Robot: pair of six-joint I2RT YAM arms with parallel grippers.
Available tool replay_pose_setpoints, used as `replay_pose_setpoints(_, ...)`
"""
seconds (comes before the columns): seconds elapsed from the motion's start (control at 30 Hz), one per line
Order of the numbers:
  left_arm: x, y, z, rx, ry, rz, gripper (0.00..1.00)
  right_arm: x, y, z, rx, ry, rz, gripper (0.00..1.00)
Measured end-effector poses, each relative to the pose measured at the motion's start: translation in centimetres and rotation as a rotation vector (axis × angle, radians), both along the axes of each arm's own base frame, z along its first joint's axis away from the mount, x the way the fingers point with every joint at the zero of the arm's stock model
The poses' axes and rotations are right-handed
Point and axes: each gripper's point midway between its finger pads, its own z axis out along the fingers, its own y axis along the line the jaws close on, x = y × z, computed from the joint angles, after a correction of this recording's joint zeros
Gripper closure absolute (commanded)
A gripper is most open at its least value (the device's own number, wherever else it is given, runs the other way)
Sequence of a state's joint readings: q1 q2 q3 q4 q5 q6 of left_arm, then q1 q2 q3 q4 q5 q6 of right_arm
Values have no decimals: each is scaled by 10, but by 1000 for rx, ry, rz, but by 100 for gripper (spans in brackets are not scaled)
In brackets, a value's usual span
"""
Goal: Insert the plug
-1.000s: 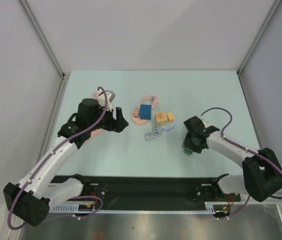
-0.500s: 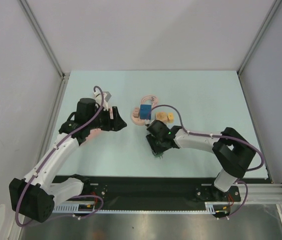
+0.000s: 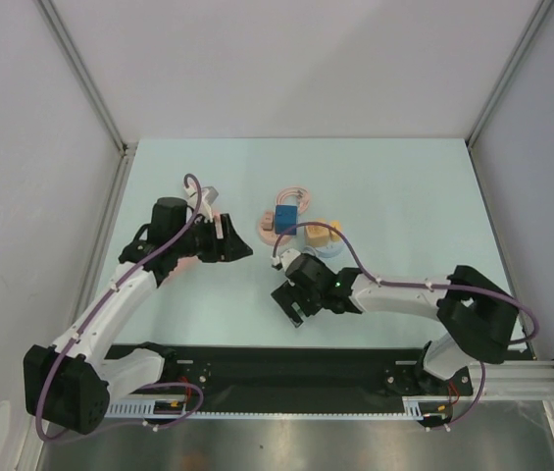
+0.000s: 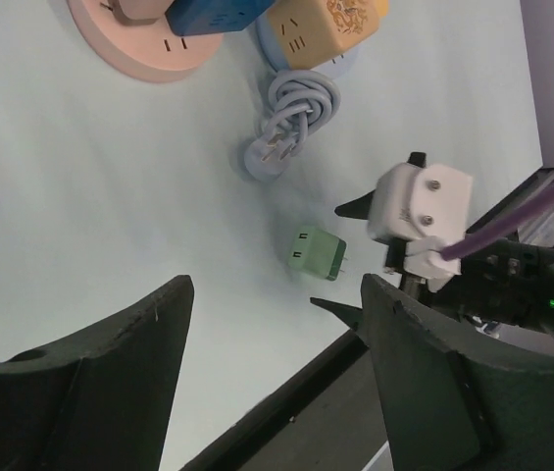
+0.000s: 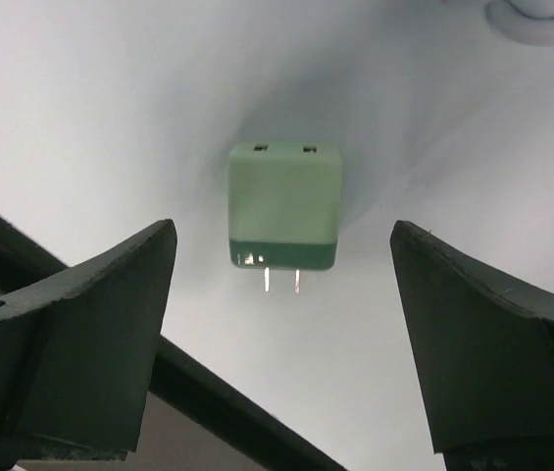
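One boxy green plug [image 5: 283,204] w/ 2 thin metal prongs [image 5: 267,280].

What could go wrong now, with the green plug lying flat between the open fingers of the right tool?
The green plug lies flat near the table's dark front rail; closing the right tool off-centre might push it there. Its prongs point away from the pink socket disc, so it probably needs turning, and may slip then.

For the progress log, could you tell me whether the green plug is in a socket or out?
Out: the green plug lies flat on the table, both prongs bare, nothing touching it.
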State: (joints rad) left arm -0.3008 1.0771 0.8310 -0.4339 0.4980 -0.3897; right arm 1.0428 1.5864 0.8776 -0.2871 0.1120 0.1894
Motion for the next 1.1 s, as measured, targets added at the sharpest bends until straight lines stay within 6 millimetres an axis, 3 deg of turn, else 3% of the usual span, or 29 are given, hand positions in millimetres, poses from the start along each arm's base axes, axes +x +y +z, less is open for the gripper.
replay_pose_setpoints(0.17, -2, -1, 0, -57, 26, -7, 25, -8, -8, 9, 75, -51, 9, 11)
replay_pose_setpoints(0.4, -5, -8, 5, -106, 36, -33, 26, -14, -13, -8, 87, -69, 17, 17)
replay_pose_setpoints(0.5, -7, -10, 7, -120, 42, -42, 26, -9, -7, -9, 99, -90, 13, 24)
replay_pose_setpoints(0.6, -8, -10, 7, -128, 51, -40, 27, -6, -1, -10, 113, -110, 14, 43)
replay_pose_setpoints(0.63, -8, -10, 6, -129, 52, -39, 27, -5, 0, -10, 118, -119, 18, 66)
replay_pose_setpoints(0.73, -10, -9, 0, -126, 58, -35, 28, -7, 2, -9, 117, -151, 31, 100)
replay_pose_setpoints(0.8, -12, -6, -6, -121, 71, -31, 28, -11, 3, -5, 119, -171, 43, 100)
replay_pose_setpoints(0.87, -14, -6, -10, -116, 76, -38, 29, -14, 4, 8, 146, -195, 57, 100)
replay_pose_setpoints(1.1, -32, -24, -11, -152, 105, -164, 31, -12, 17, 102, 404, -353, 100, 100)
